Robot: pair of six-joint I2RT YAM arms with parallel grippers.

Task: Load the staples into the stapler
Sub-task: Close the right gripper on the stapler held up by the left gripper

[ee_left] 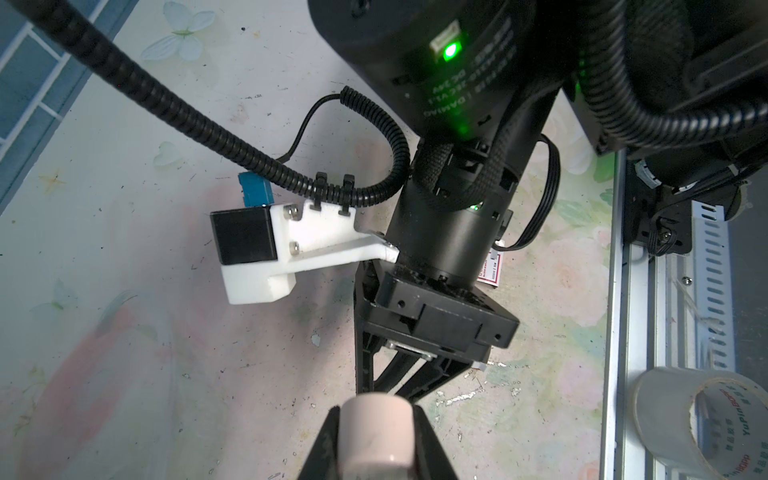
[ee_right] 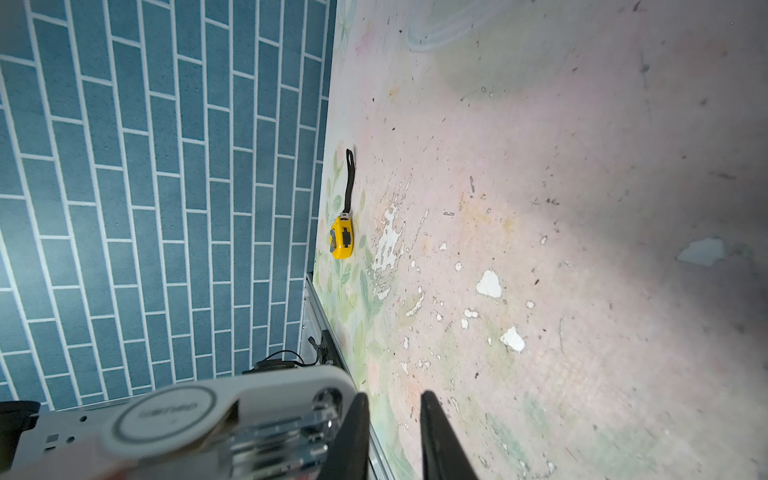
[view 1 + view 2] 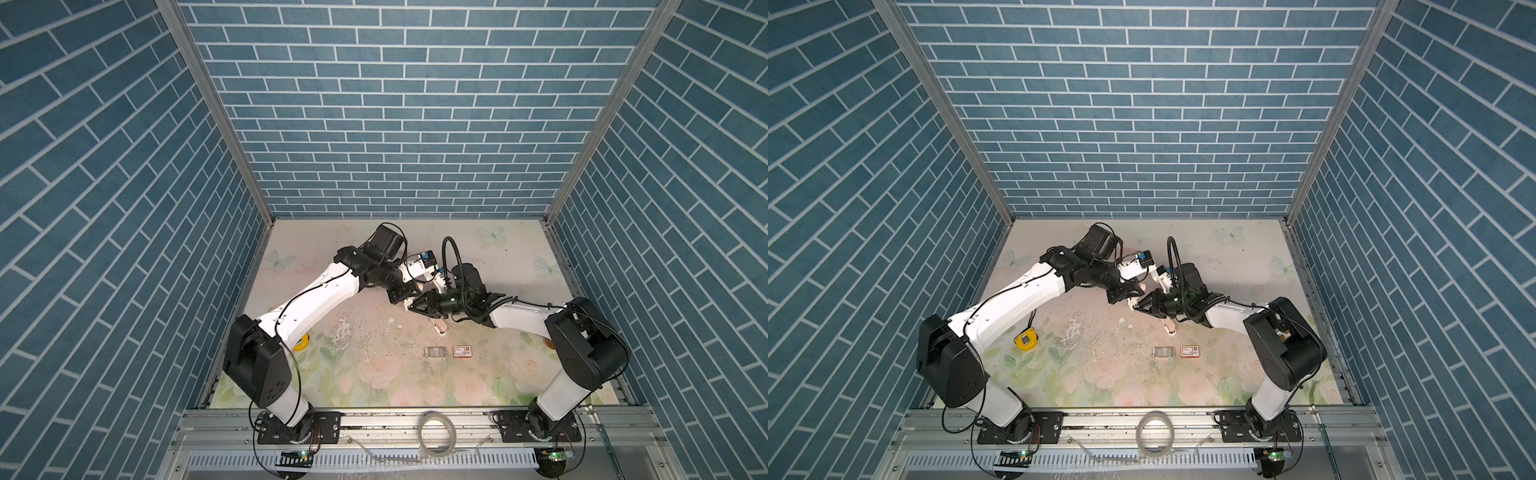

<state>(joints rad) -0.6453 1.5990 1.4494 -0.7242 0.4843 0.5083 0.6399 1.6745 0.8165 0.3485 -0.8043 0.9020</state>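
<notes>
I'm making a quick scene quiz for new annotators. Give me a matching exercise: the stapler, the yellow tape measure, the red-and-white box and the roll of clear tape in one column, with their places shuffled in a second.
Things:
1. stapler
2. yellow tape measure
3. red-and-white box
4. roll of clear tape

Places:
A. on the metal rail at the front
B. on the table, right beside the staples
C. gripped in the left hand
D. on the table's left side, apart from the others

Pairs: 1-C, 2-D, 3-B, 4-A
</notes>
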